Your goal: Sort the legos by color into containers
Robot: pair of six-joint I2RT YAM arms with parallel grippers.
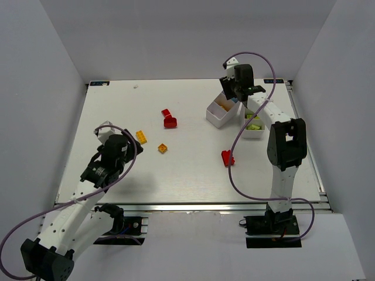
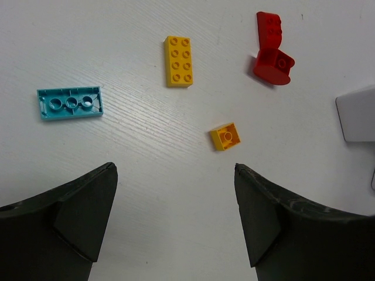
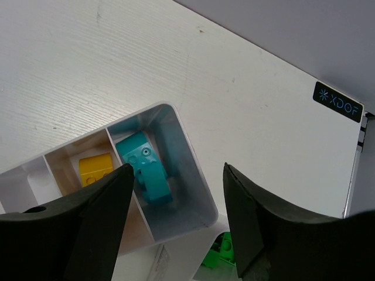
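White grained table [image 2: 146, 193] bears a studded oblong yellow brick [image 2: 178, 61].

So the whole thing is boxed in by plain pale-grey panels: a left wall [image 1: 35, 88], a back wall [image 1: 187, 35] and a right wall [image 1: 351, 88] are stood around a white table [image 1: 176, 181], and a fine straight grain can be made out on its top up close. The near edge is finished with a silver metal rail [image 1: 193, 207], small dark tags [image 1: 98, 83] are stuck at the far corners, and one tag [image 3: 337, 101] is lettered XDOF. Everything's lit softly and evenly, with only faint shadows thrown on the tabletop.
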